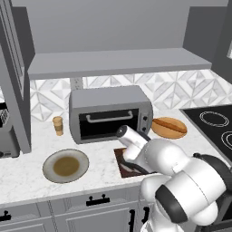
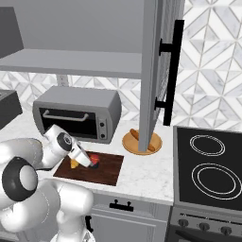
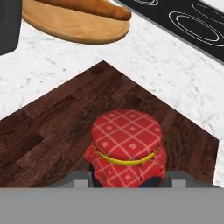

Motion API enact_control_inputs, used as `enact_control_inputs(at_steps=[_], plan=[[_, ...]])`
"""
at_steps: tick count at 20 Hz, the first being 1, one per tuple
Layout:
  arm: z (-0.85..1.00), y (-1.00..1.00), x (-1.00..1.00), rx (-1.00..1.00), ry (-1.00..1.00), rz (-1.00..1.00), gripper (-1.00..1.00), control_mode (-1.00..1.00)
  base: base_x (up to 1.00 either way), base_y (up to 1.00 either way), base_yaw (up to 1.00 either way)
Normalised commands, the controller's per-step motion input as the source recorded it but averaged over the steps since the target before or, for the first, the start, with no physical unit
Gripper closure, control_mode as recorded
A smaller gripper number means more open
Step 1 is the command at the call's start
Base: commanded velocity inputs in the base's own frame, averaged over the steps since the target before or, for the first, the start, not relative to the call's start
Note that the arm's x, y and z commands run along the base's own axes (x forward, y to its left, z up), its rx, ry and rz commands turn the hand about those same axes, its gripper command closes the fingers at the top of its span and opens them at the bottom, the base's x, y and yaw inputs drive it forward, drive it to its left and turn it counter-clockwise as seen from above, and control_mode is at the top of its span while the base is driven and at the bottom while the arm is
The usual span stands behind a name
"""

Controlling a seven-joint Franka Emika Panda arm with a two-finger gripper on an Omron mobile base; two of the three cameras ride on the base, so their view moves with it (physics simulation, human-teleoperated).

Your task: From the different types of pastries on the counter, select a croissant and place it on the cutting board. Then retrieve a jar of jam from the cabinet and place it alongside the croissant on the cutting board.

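Jam, in a squat red jar (image 3: 127,148) with a checked red cloth cover tied by a yellow band, is sitting upright on the dark brown cutting board (image 3: 57,127), and in the hand view it is filling the space just above the finger tips. Going left to right across the left base view, a small tan paper cup (image 1: 57,125) is standing on the marble counter (image 1: 22,176) beside the grey toaster oven (image 1: 110,113), and a round grey plate (image 1: 65,166) with a brownish centre is lying in front of them. Right of the plate, the white arm is reaching down over the board, hiding most of it. Farther right, a round tan plate (image 1: 169,127) is carrying the longer orange-brown pastry (image 1: 170,123), close to the black cooktop (image 1: 217,127). In the right base view the gripper (image 2: 92,163) is pressing down at the jar, with the golden-yellow croissant (image 2: 74,164) lying just beside it on the board. The fingers are standing at either side of the jar, closed in on it. Above, the grey cabinet shelf (image 1: 118,61) is spanning the wall, and its door (image 2: 158,71) is hanging open.
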Motion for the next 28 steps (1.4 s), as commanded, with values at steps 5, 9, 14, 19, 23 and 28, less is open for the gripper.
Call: enact_control_inputs(at_steps=[5,9,14,19,23,28], plan=[[-0.31,0.00,-0.07,0.00,-0.13,0.00,-1.00,-1.00,0.00,0.00,0.00],[0.01,0.00,-0.30,0.00,-0.24,0.00,-1.00,-1.00,0.00,0.00,0.00],[0.43,0.00,-0.33,0.01,-0.35,0.00,-1.00,-1.00,0.00,0.00,0.00],[0.49,0.04,-0.28,0.04,-0.33,0.01,-1.00,-1.00,0.00,0.00,0.00],[0.04,0.76,-0.59,0.01,-0.21,0.22,-1.00,-1.00,0.00,0.00,0.00],[-0.12,1.00,-0.84,-0.09,-0.04,0.42,-1.00,-1.00,0.00,0.00,0.00]])
